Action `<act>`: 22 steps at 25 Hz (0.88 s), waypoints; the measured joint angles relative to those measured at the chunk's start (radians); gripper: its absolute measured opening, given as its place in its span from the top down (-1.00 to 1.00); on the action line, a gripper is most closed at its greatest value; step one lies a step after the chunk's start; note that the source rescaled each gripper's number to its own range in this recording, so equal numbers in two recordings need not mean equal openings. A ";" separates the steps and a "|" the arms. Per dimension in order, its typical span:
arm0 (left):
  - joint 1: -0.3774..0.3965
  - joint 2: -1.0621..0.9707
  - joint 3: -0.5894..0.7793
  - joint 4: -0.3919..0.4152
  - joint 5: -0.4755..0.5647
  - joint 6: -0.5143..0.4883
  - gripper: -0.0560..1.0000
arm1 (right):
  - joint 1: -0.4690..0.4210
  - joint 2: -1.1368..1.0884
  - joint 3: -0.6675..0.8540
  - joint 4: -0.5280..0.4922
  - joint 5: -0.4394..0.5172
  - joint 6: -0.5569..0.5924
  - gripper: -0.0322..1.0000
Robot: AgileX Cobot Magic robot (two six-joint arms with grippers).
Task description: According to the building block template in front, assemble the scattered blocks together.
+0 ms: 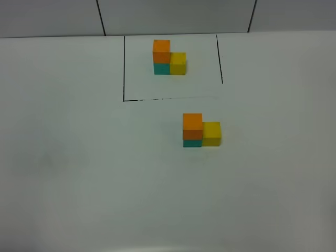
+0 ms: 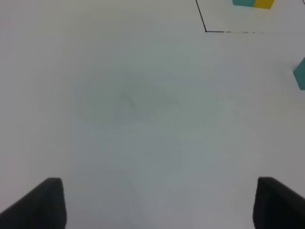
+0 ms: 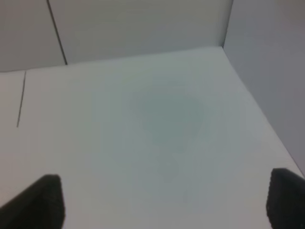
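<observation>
Fingers of neither arm enter the exterior high view: the assembled set, matte orange cube [image 1: 192,125] on teal cube [image 1: 192,142] with yellow cube [image 1: 212,133] touching at its side, sits on the white table [image 1: 68,173] right of centre, near the black-lined three-cube template [image 1: 169,58], matching it. Left wrist view: left fingers [image 2: 33,202] spread wide, empty, teal cube edge [image 2: 300,74] far off to one side. Right wrist view: right fingers [image 3: 33,200] spread, empty, no blocks visible; judged complete, left arm nearer.
</observation>
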 joint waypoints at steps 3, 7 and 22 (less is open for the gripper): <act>0.000 0.000 0.000 0.000 0.000 0.000 -0.61 | 0.000 -0.094 0.014 0.005 0.062 -0.008 -0.57; 0.000 0.000 0.000 0.000 0.000 0.000 -0.61 | 0.003 -0.201 0.032 0.014 0.125 -0.011 -0.57; 0.000 0.000 0.000 0.000 0.000 0.000 -0.61 | 0.003 -0.286 0.114 0.072 0.216 -0.043 -0.56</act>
